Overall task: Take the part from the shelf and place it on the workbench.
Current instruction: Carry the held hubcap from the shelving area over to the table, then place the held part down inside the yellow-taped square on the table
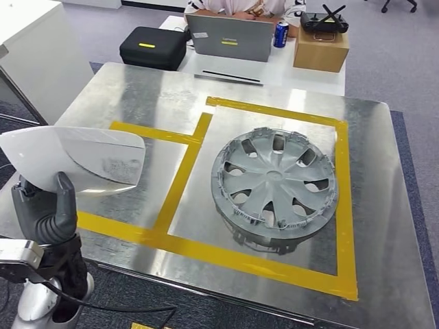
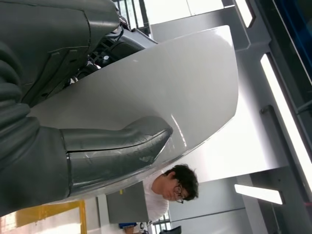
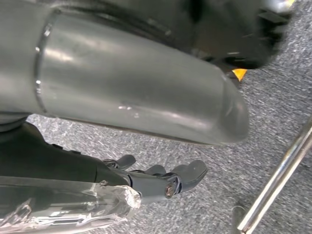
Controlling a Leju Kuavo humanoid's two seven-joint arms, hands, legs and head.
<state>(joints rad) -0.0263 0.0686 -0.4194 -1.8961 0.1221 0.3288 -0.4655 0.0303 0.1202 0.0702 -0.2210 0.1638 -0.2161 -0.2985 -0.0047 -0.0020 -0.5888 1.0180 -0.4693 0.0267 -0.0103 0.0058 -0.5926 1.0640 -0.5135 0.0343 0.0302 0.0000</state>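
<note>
Your left hand (image 1: 49, 212) grips the part (image 1: 77, 159): thick grey thumb (image 2: 117, 146) pressed flat across its glossy face, darker fingers behind it. The part is a smooth white curved panel, shell-shaped with a rounded edge and a dull scuffed patch near its right end. It's held in the air over the left end of the worktop (image 1: 383, 205), above the smaller yellow-taped box (image 1: 155, 205); I can't tell if it touches the surface.

Your right hand (image 3: 162, 180) hangs low over speckled grey carpet (image 3: 279, 112), fingers loosely extended and apart, nothing in them. A shiny metal tube (image 3: 279, 195) runs diagonally beside it.

The worktop is brushed sheet metal, reflective, marked with wide yellow tape into two adjoining rectangles. In the larger right rectangle lies a silver-grey wheel cover (image 1: 274, 181), round, multi-spoke with oval cut-outs and a ribbed clip rim, lying flat and well apart from the part.

Beyond the worktop is a white desk (image 1: 311, 68) with a grey laptop (image 1: 230, 35), black zip case (image 1: 153, 46), blue can (image 1: 280, 33) and a cardboard box (image 1: 321, 48) with a black controller (image 1: 324, 22) on top. A person (image 2: 165, 187) sits behind the laptop
</note>
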